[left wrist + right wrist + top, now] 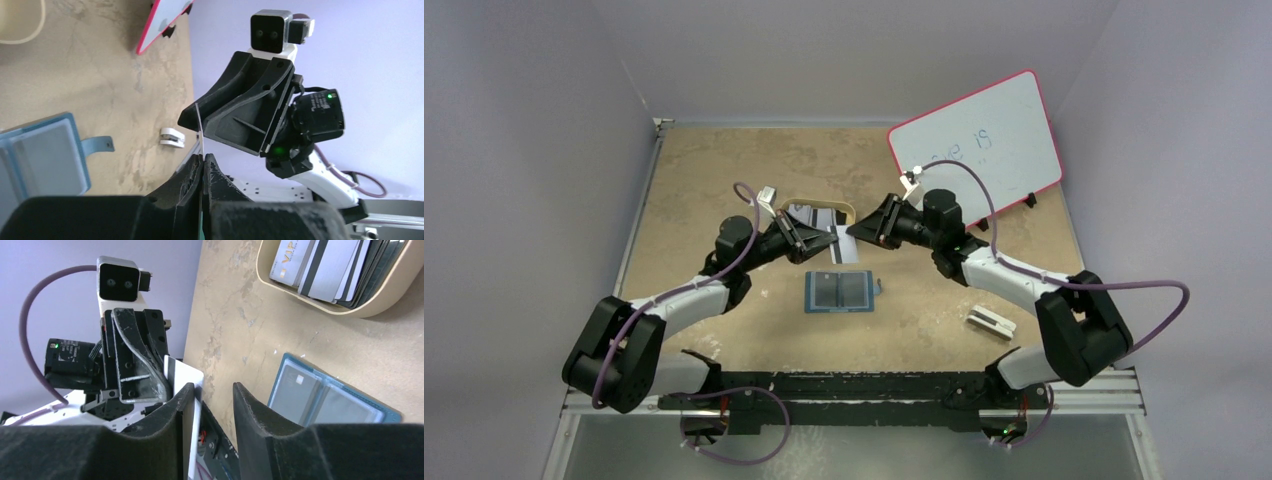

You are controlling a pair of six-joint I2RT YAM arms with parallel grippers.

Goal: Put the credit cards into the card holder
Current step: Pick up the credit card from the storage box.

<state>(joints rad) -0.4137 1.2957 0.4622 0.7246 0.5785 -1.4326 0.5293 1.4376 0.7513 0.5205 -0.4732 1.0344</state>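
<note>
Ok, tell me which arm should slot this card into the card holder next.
Right. The left claw is shut on the white card, while the right claw stands open to take it. The open card holder lies near both.

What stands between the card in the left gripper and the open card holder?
Only the right gripper, its open jaws flanking the card in the left gripper. Nothing else visible toward the card holder.
</note>
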